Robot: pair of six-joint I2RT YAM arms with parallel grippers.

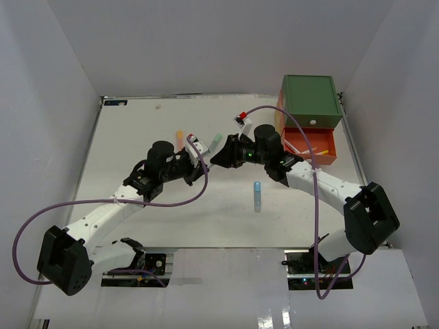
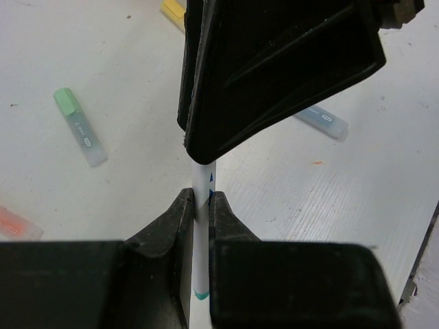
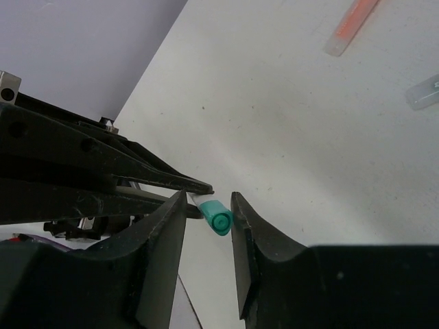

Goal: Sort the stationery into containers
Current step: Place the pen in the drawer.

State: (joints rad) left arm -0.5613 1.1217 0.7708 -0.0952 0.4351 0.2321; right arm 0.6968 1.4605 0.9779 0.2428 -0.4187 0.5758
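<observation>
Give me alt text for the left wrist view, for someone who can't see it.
The left end effector pinches a thin white pen, its far end hidden behind the right end effector. A green highlighter and a blue highlighter lie on the white table.

A green drawer box (image 1: 310, 101) stands closed at the tabletop's far right corner, with a white knob on its front. Under it an orange-red drawer (image 1: 330, 159) is pulled open toward the near edge, with a few thin pens (image 1: 305, 148) lying inside.

A thin white pen (image 2: 201, 233) with a teal cap (image 3: 219, 219) is held off the table mid-tabletop. It is pinched by the left gripper (image 2: 200, 205), and its cap sits between the parted fingers of the right gripper (image 3: 209, 205).

A blue highlighter (image 1: 257, 196) lies flat near the middle, pointing far to near. A green highlighter (image 1: 215, 141) and a yellow marker (image 1: 180, 136) lie flat toward the far edge. An orange highlighter (image 3: 351, 22) also lies flat.
</observation>
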